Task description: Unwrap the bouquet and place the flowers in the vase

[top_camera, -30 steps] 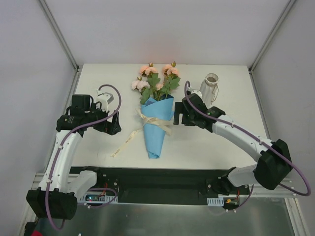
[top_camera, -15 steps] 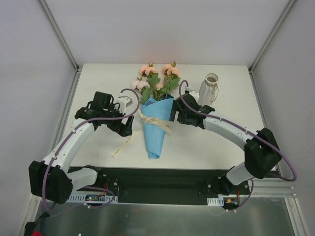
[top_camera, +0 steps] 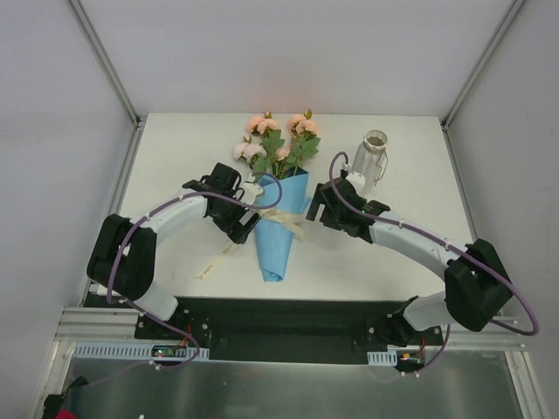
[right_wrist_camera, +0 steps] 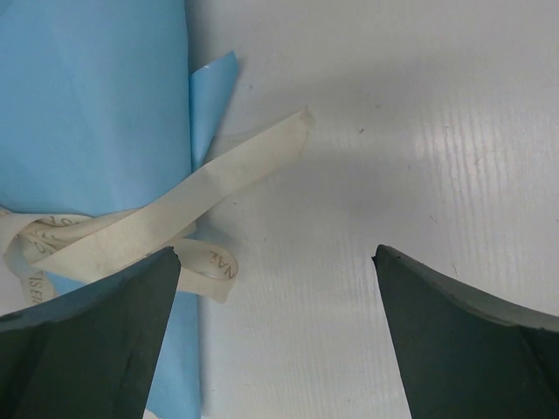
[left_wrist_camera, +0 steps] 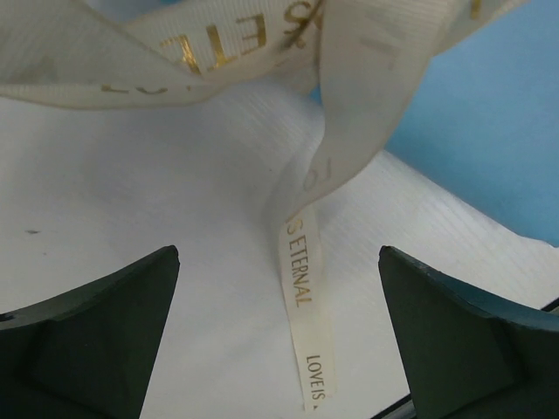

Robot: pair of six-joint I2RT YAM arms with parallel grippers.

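One blue paper-cone bouquet of peach-pink roses [top_camera: 281, 229] is laid in the middle of the surface [top_camera: 175, 157], with one ribbed whitish vase [top_camera: 374, 157] beside it. The left claw [left_wrist_camera: 278, 255] and the right claw [right_wrist_camera: 275, 253] are seen apart, flanking it. The stems are hidden by the paper.

- You've got a white worktop [top_camera: 166, 148] there, finely ribbed up close.
- Behind it, you see plain pale walls [top_camera: 288, 52], with two slanted metal posts [top_camera: 106, 61] at the corners.
- At your near edge, a black plate [top_camera: 288, 316] sits on a silver rail [top_camera: 96, 325].

Stems of the flowers [top_camera: 279, 144] vanish inside the blue paper [top_camera: 272, 249], and gold lettering on the ribbon [left_wrist_camera: 300, 257] runs off frame.
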